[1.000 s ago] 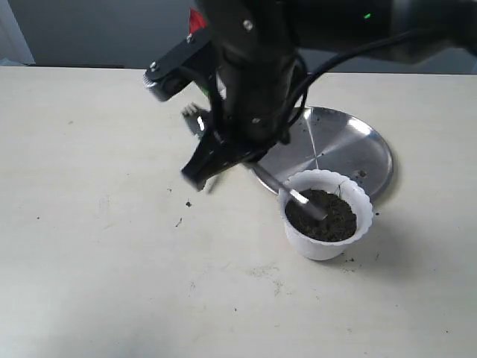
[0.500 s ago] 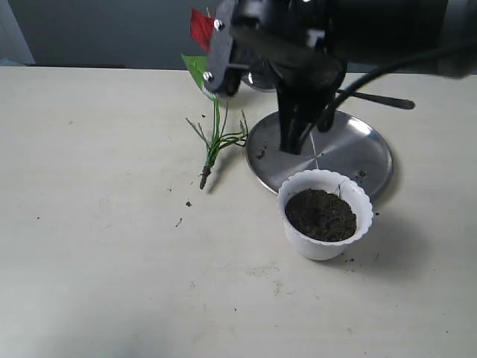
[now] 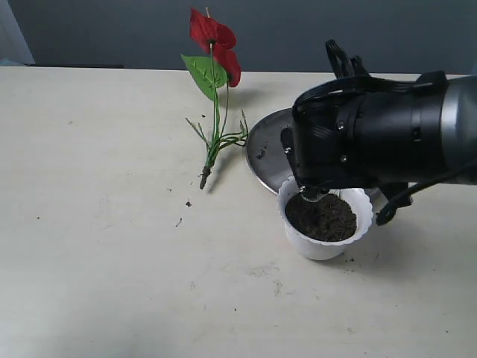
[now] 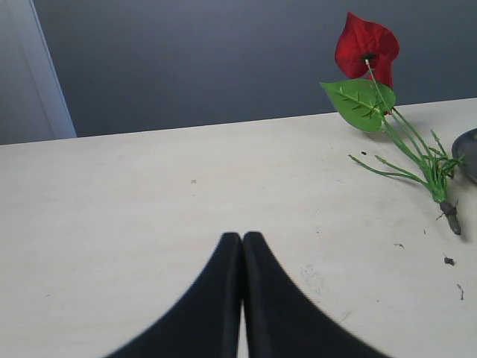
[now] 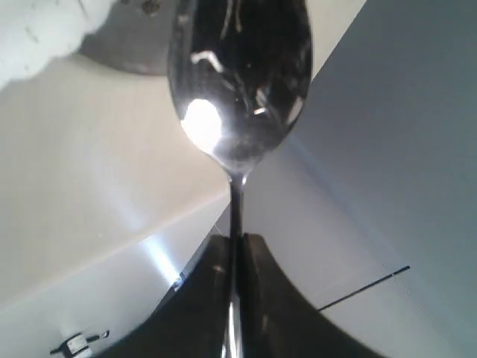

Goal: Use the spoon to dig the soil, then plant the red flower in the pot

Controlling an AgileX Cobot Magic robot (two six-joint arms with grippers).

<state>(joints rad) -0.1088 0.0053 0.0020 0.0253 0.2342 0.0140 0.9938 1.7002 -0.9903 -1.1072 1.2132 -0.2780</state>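
Note:
The white scalloped pot (image 3: 325,237) stands on the table in front of the steel plate, filled with dark soil (image 3: 323,217). My right arm (image 3: 373,138) hangs over the pot's back rim. The right gripper (image 5: 237,237) is shut on the thin handle of the steel spoon (image 5: 238,82). The spoon's bowl (image 3: 308,196) is in the air, clear of the soil. The red flower (image 3: 212,33) lies on the table left of the plate, stems pointing toward me. It also shows in the left wrist view as red flower (image 4: 367,45). My left gripper (image 4: 242,237) is shut and empty above bare table.
The flat steel plate (image 3: 265,149) lies behind the pot, mostly hidden by the arm, with crumbs of soil on it. Loose soil specks (image 3: 179,221) dot the table near the flower's stem end. The table's far edge meets a dark wall.
The right arm has swung from over the flower and plate to the right side. The spoon left the soil. The flower is now uncovered.

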